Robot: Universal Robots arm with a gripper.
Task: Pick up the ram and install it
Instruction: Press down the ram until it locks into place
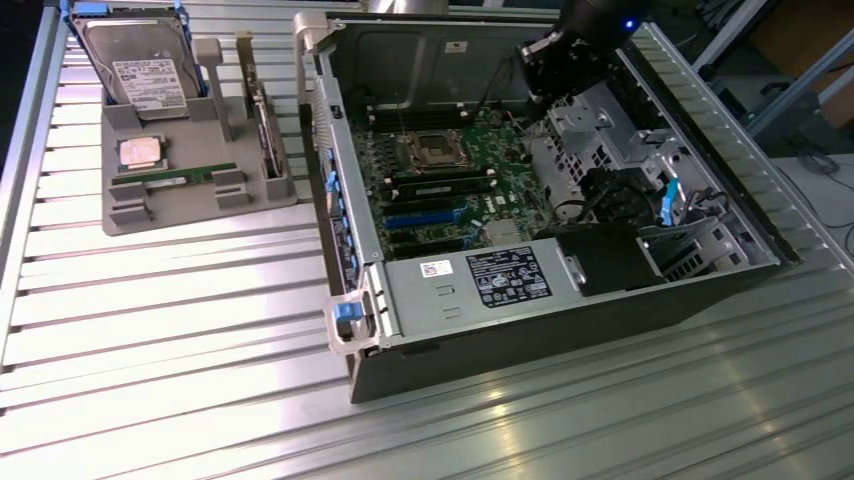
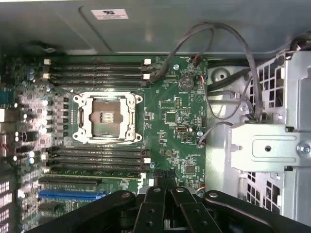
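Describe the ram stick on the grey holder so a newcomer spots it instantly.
Left of the open computer case in the exterior view stands a grey holder. The ram stick lies flat along its front: thin, green, below the square silver chip.

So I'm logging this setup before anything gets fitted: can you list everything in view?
Computer case: one, grey, open, on the slatted table.
Motherboard: one, green, inside the case, processor socket empty.
Power supply: one, grey, near end of the case.
Parts holder: one, grey, at the exterior view's left.
Hard drive: one, grey, upright in the holder.
Processor chip: one, silver, in the holder.
Ram: one green stick lying in the holder.
Gripper: one, black, shut, above the motherboard.
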